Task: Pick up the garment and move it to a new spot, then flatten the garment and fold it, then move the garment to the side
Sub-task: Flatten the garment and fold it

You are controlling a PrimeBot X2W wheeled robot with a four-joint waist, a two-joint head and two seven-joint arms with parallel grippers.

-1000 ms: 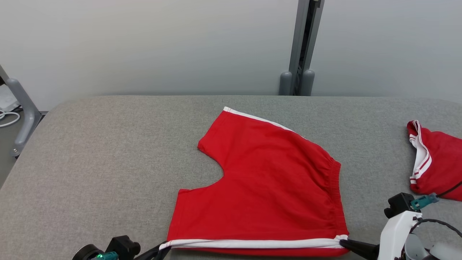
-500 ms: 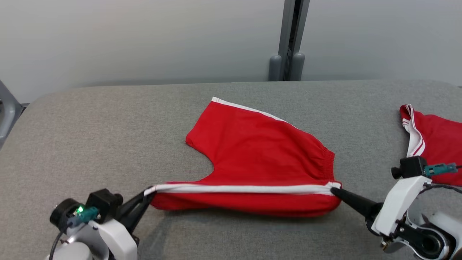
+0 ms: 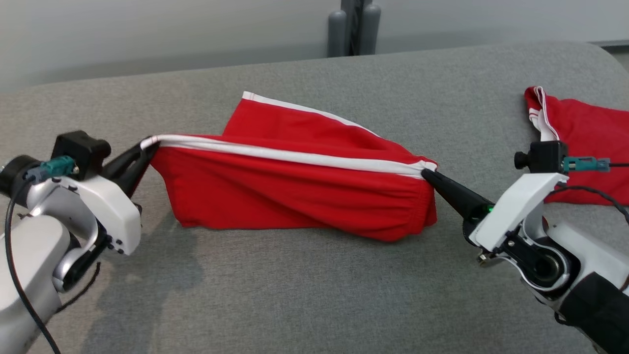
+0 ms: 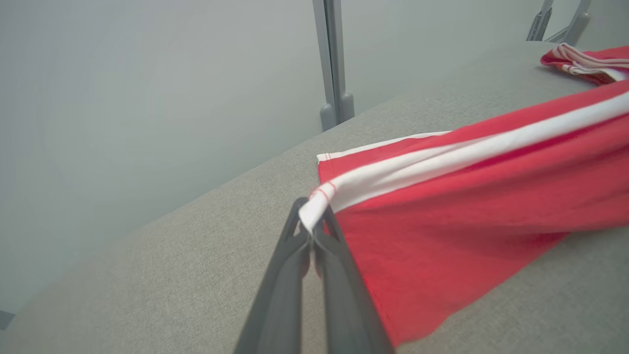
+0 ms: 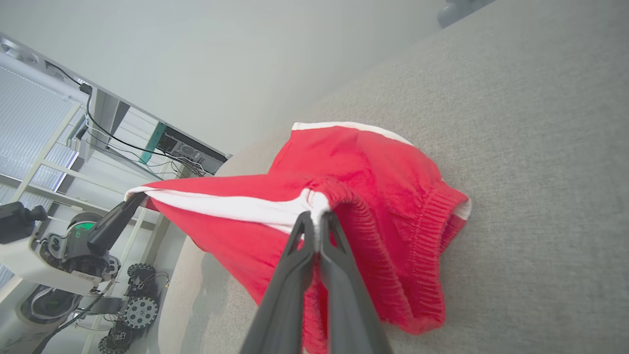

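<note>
Fold in progress, not complete. The left hand [image 3: 146, 149] is pinched tight on the leg-hem end of the white side stripe [image 3: 295, 157], and the right hand [image 3: 430, 178] is pinched on its waistband end. Between them the garment [image 3: 295, 191], red shorts, hangs stretched over the centre of the counter [image 3: 295, 295], near edge raised and far leg lying flat toward 12 o'clock. Judged remaining: lay the raised half over, smooth it, shift it aside. A second red garment [image 3: 589, 142] lies at 2 o'clock, well apart, possibly occupying the set-aside spot. A grey post [image 3: 354, 24] stands at 12 o'clock, beyond the counter.
</note>
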